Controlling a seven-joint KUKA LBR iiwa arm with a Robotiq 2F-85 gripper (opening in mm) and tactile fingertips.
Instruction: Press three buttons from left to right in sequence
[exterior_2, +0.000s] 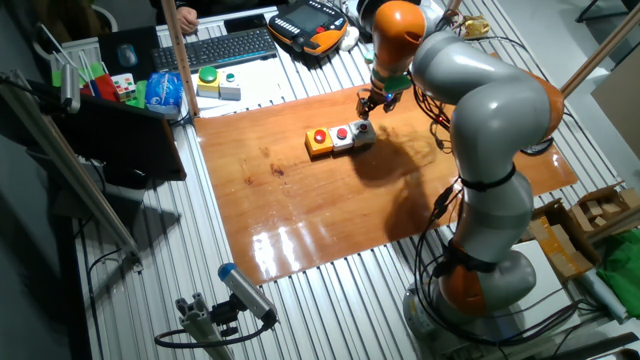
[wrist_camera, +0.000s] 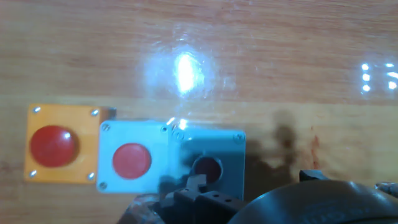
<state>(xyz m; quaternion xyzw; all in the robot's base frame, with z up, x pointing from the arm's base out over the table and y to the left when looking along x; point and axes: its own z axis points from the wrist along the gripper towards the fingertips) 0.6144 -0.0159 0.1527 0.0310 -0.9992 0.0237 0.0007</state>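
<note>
The gripper (exterior_2: 368, 101) hangs just above the far end of the three buttons (exterior_2: 340, 138). Whether its fingers are apart or together cannot be told, since the hand view shows only dark parts of the hand at the bottom edge, and it grips nothing that can be seen.

Right under the hand sits the grey box (wrist_camera: 209, 165), whose red cap lies in the hand's shadow. Touching that box, next along the row, is the second grey box (wrist_camera: 132, 157) with a bright red cap. Beyond it, furthest from the hand, is the orange box (wrist_camera: 60, 143), also red-capped.

All three rest on a glossy wooden board (exterior_2: 300, 200). Well past the board stand a yellow box with a green dome (exterior_2: 208, 78) and a keyboard (exterior_2: 225, 45).
</note>
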